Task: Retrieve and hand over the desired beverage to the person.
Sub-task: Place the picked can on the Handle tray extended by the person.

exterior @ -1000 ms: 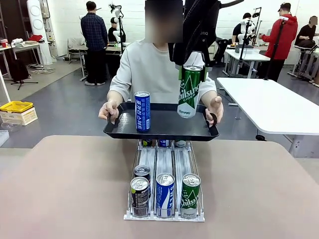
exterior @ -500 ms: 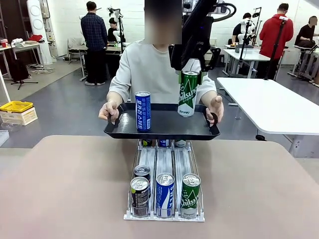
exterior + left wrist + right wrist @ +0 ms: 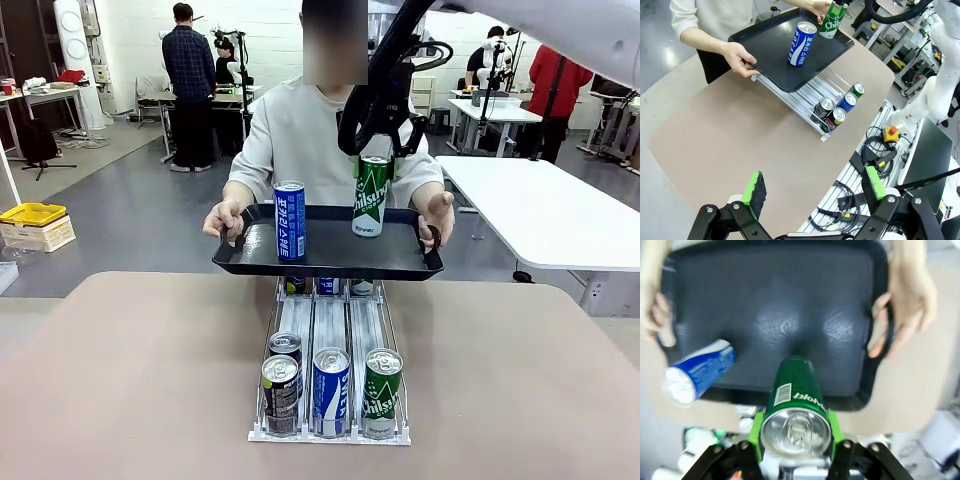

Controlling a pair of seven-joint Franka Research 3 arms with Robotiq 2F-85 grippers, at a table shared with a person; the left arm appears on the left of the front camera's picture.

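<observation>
1. Person point(image 3: 300, 140): grey long-sleeved sweatshirt, standing at the table's far edge, both hands holding a black tray point(image 3: 328, 262) by its short ends, above that edge.
2. Green can point(image 3: 370, 196): upright, slightly tilted, at the tray's right portion, its base at or just above the tray floor; which one, the front view leaves unclear. Pinched near its top between the green pads of the right gripper point(image 3: 374, 155), which comes down from above. In the right wrist view the can point(image 3: 796, 405) sits squeezed between the two pads, lid toward the camera.
3. Blue can point(image 3: 289, 220): standing upright on the tray's left half, apart from the green can.
4. Left gripper point(image 3: 815, 187): fingers spread wide, nothing between them, hanging high over the table's near left edge, well apart from the tray.
5. Can rack point(image 3: 330, 375): clear three-lane dispenser at the table's middle, running toward the far edge and under the tray. Front row: black can point(image 3: 280, 393), blue can point(image 3: 331, 390), green can point(image 3: 382, 392); a further black can sits behind in the left lane.
</observation>
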